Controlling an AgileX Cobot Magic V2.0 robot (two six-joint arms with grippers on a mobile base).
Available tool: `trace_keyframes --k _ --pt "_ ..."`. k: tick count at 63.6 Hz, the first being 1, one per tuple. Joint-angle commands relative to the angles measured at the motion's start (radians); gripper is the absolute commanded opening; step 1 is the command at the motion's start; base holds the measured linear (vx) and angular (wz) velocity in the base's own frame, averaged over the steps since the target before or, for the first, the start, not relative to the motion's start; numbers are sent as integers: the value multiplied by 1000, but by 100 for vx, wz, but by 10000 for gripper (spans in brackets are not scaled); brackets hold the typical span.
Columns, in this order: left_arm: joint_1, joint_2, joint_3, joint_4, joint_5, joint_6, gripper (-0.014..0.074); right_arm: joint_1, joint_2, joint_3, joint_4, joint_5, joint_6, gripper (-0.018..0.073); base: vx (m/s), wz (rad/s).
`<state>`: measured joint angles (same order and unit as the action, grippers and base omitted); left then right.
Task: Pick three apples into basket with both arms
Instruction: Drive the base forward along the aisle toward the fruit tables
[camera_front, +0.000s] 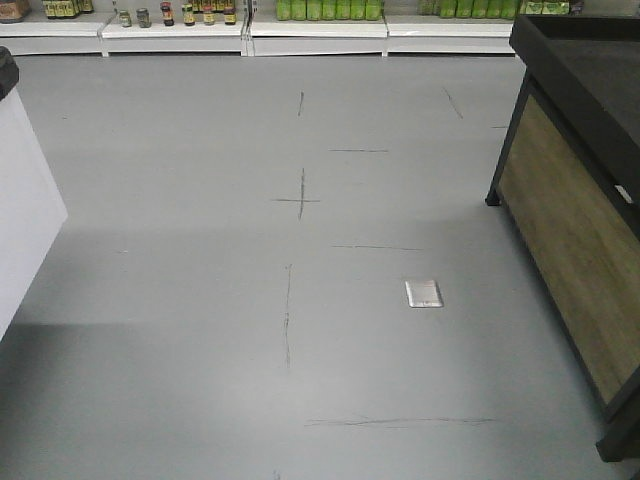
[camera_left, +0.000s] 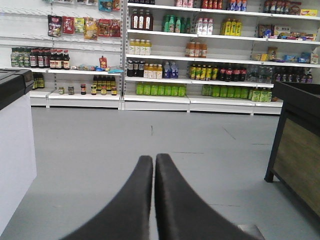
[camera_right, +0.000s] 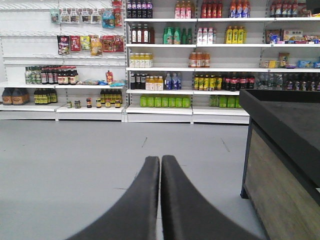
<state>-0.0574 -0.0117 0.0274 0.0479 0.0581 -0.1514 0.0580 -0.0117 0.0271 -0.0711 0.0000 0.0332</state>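
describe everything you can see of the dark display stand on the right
The display stand is a large counter with a matte black frame, a rimmed black top like a shallow tray, and a wood-grain side panel. A small pale tag sits on its rim. It stands upright on black legs on the grey floor, partly cut off at the right edge of every view.

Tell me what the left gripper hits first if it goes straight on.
Nothing close: the left gripper points over bare floor toward the green bottles on the far shelves, probably the first thing met; depth is unclear.
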Motion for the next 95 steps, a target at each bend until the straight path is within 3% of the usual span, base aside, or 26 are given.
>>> trace_keyframes --k 1,95 --pt "0 -16 3 -8 -70 -6 -6 -9 -13 14 -11 -76 -7 -8 0 0" --pt "0 -16 3 -8 -70 -6 -6 -9 -13 14 -11 -76 -7 -8 1 0"
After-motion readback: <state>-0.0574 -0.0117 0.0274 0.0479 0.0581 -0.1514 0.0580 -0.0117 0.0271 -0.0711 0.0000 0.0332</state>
